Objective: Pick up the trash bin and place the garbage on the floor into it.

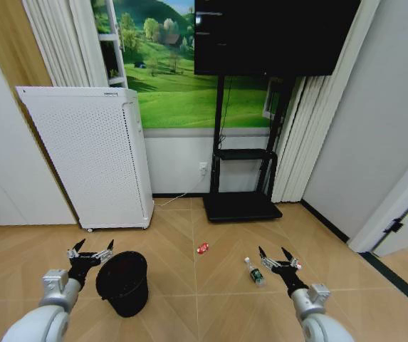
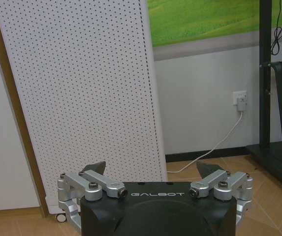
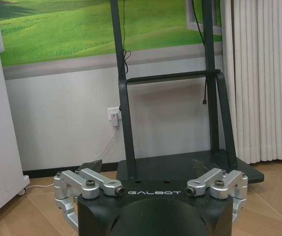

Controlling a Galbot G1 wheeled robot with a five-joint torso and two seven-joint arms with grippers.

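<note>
The small black round tapered trash bin point(image 1: 123, 282) stood upright on the light tan herringbone parquet floor point(image 1: 189, 313), just beside the left gripper point(image 1: 90, 254), whose fingers were spread wide and held nothing. The right gripper point(image 1: 278, 258), likewise spread and empty, hovered near the small clear plastic bottle with a green label point(image 1: 254, 273); a crumpled red-and-white can point(image 1: 202, 248) lay between bin and bottle. The step in hand was judged to be grasping the bin. A good grasp would straddle the rim wall, one finger inside and one outside, closing squarely so the light bin does not tip or slide.
</note>
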